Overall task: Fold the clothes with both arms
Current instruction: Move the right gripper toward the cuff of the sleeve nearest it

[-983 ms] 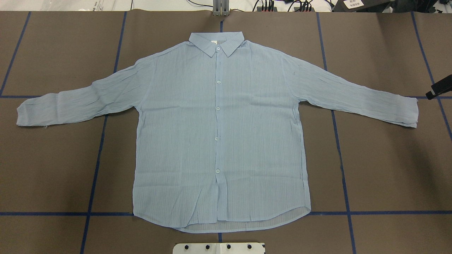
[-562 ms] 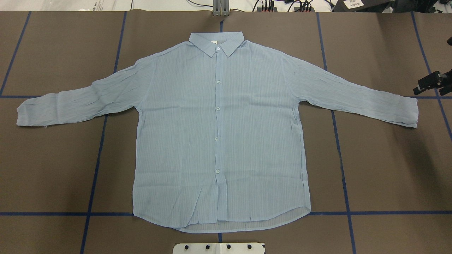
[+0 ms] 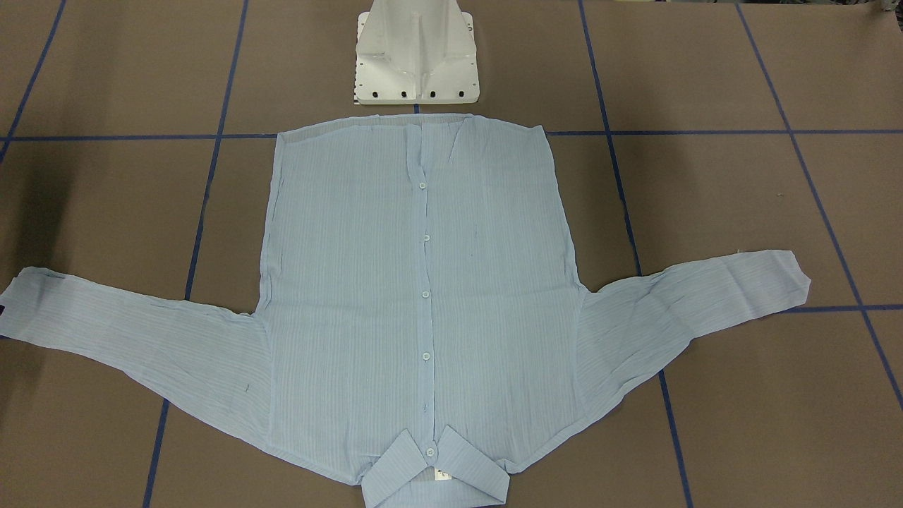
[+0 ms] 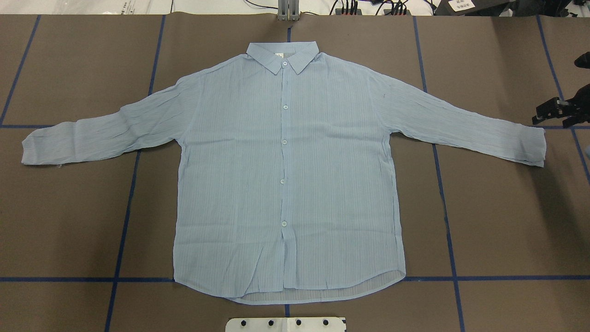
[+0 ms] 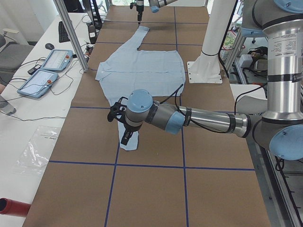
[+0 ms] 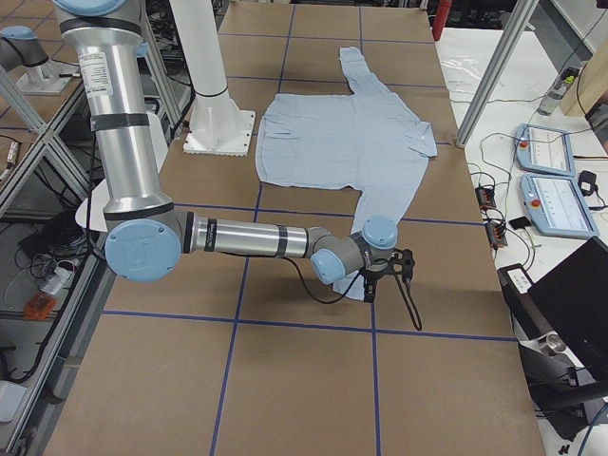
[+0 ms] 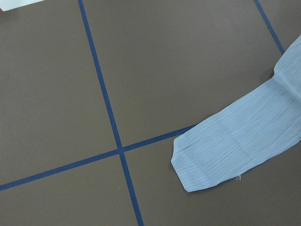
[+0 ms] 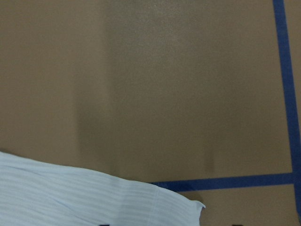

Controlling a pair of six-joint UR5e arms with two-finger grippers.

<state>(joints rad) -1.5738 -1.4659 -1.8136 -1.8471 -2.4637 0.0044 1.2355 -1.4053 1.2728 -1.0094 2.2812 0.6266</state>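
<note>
The light blue striped shirt lies flat and buttoned on the brown table, collar far from the robot's base and both sleeves spread out. It also shows in the front-facing view. My right gripper hovers just beyond the right cuff with its jaws apart and nothing in them; its wrist view shows that cuff at the bottom. My left gripper shows only in the exterior left view, over the left cuff; I cannot tell whether it is open. Its wrist view shows that cuff.
The white pedestal base stands just behind the shirt's hem. Blue tape lines cross the table. Teach pendants and cables lie on the side table beyond the collar end, behind an aluminium post.
My right gripper has come further in from the right edge toward the right cuff and turned. The shirt has not moved.
</note>
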